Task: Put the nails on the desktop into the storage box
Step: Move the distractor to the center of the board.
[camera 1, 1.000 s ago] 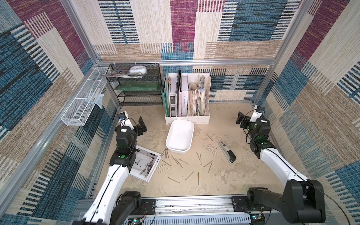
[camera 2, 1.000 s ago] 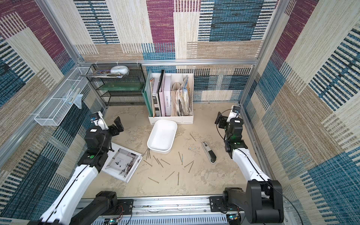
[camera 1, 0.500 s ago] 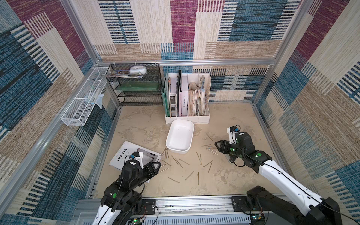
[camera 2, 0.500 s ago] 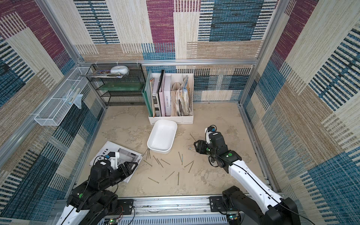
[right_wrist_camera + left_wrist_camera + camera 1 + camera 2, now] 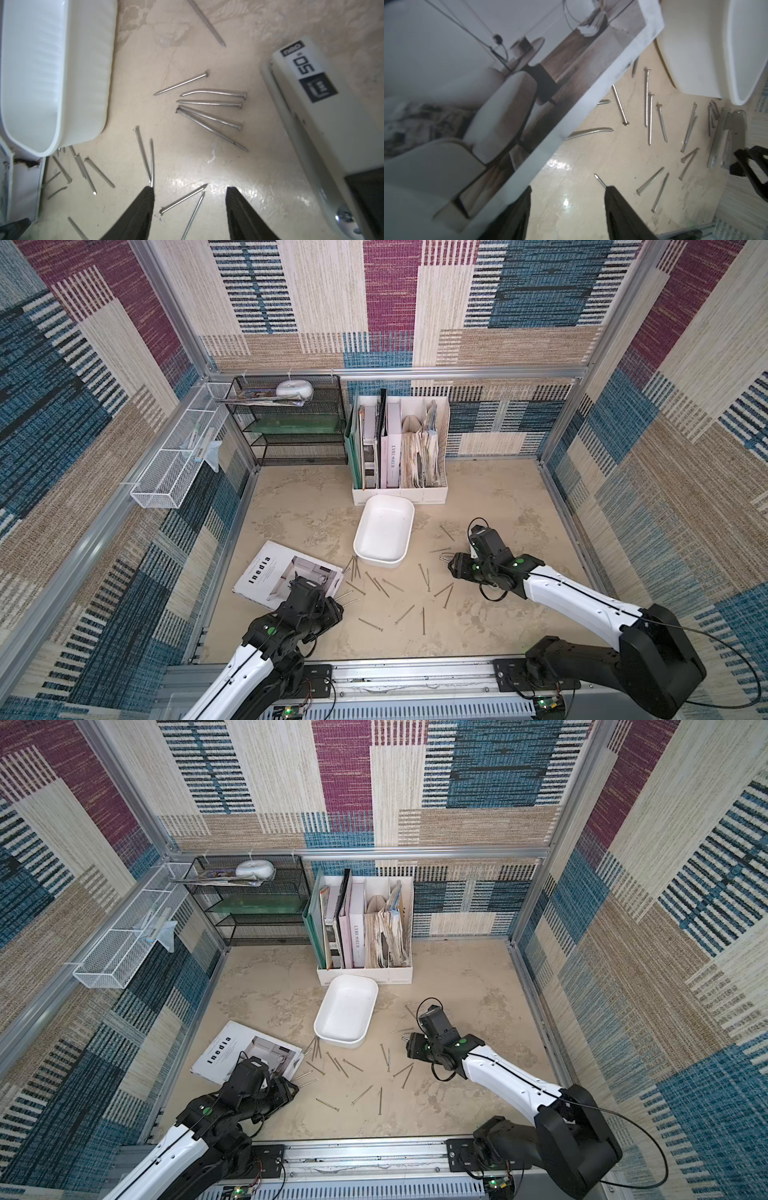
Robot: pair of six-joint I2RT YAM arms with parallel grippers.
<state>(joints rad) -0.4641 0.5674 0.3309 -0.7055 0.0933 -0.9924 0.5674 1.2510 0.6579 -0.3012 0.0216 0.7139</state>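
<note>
**Enclosed work cell, seen from above.** The walls (image 5: 390, 302) are woven panels in a patchwork of blue, magenta and beige, held in an aluminium frame (image 5: 415, 374). The desk (image 5: 498, 497) is beige and mottled with pale patches, and it shows a glossy highlight in both wrist views.

Against the back wall stand a black mesh shelf (image 5: 299, 435) and a white file holder (image 5: 399, 494) filled with books and papers. A white wire basket (image 5: 166, 485) hangs on the left-hand wall.

The storage box (image 5: 384, 531), plain white, lies just in front of the file holder, near the middle of the desk. The nails (image 5: 404, 614) lie scattered on the desk around the box's near end, between the two arms. Five of them fan out just beside a stapler (image 5: 324, 116). A magazine (image 5: 274, 572) lies flat at the left, with a few nails at its edge.

The left jaws, low by the magazine's corner, stand apart with bare desk between them. The right jaws, low near the stapler, stand apart over two loose nails and grip nothing.
</note>
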